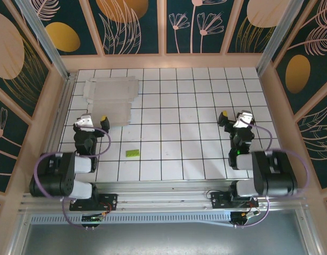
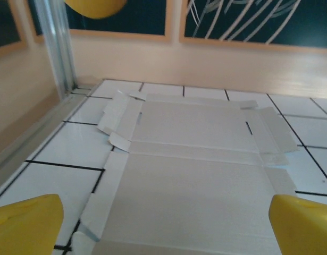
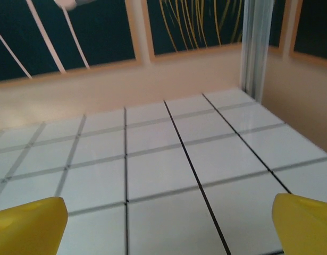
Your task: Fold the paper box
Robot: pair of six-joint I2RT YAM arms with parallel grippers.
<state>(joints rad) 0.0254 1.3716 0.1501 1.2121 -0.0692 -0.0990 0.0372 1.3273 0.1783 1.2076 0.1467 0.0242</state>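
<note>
As left gripper (image 1: 94, 120) gapes, paper box (image 1: 111, 98) flat

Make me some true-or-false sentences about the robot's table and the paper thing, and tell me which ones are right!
1. The paper box lies flat and unfolded on the table. True.
2. The left hand is squeezing the paper box. False: its fingers are spread wide and closed on nothing.
3. A little green piece lies apart from the paper box. True.
4. The paper box sits in front of the right hand. False: it lies on the left side, ahead of the left hand.
5. The right hand is open. True.
</note>
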